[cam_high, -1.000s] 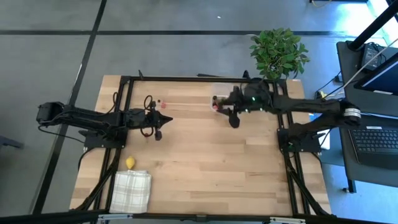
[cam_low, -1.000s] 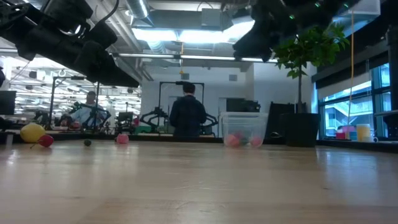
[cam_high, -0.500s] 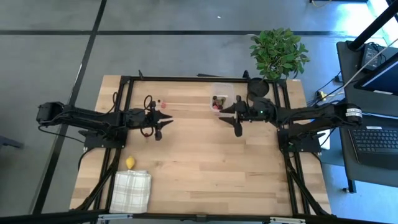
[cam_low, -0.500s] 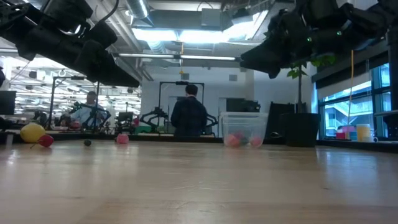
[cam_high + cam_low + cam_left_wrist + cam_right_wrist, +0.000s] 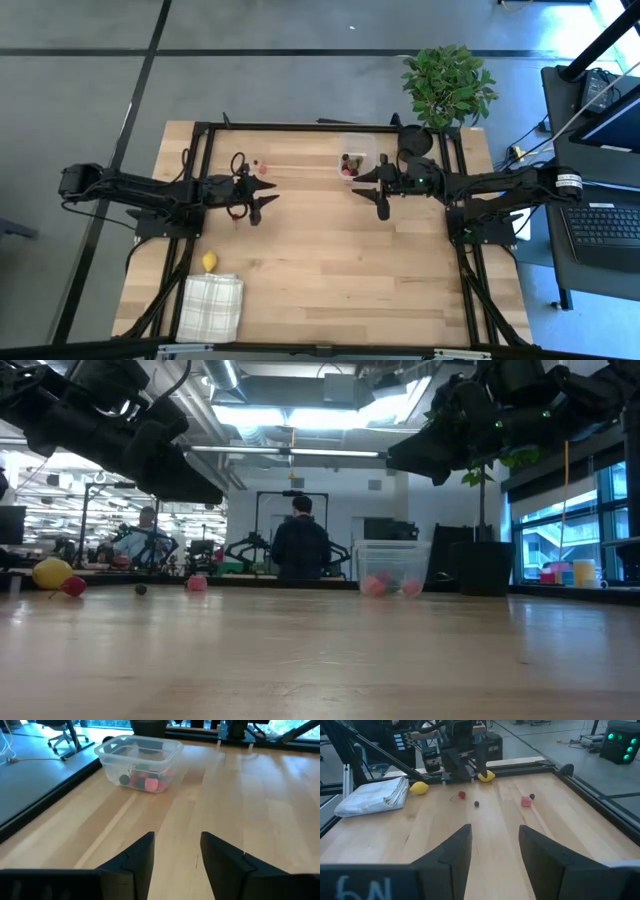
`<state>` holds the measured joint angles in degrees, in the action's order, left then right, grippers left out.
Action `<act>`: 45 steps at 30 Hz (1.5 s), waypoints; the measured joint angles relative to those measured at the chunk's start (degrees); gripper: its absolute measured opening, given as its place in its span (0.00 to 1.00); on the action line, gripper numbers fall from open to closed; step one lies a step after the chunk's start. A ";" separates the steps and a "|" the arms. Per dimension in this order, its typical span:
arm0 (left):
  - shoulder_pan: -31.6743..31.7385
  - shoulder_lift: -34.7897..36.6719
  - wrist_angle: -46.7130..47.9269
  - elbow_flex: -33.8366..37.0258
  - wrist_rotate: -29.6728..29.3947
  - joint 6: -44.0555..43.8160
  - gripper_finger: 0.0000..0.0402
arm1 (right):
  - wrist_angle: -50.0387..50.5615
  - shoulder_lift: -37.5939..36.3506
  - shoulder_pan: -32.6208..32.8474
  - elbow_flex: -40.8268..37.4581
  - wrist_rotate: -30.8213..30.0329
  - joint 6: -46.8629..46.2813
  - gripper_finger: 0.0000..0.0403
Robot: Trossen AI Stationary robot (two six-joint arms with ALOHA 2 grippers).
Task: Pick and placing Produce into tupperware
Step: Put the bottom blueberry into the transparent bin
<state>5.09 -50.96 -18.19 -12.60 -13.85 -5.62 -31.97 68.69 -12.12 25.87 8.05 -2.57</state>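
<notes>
Near the table's far edge you have the tupperware with red and dark pieces inside. Your right gripper hovers just beside it, fingers spread and empty. Your left gripper, also parted and empty, hangs near the loose berries. The lemon lies beside the checked cloth at the near-left corner.

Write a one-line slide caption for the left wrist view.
Open left fingers hover over the wooden table, facing a clear tupperware holding red and dark produce.
</notes>
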 joint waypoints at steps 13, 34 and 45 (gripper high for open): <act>-2.22 0.02 14.36 0.45 -2.55 -8.17 0.38 | 0.56 0.00 0.00 0.00 -0.02 0.05 0.41; -3.07 -0.02 35.50 0.59 -3.93 -19.50 0.38 | 0.61 0.02 -0.02 0.00 -0.04 0.05 0.41; -3.05 -0.02 34.68 0.59 -2.53 -18.33 0.38 | 0.61 0.04 -0.02 0.02 -0.04 0.05 0.41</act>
<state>2.04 -50.98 16.49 -12.01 -16.38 -23.95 -31.35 68.73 -12.14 25.89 8.01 -2.53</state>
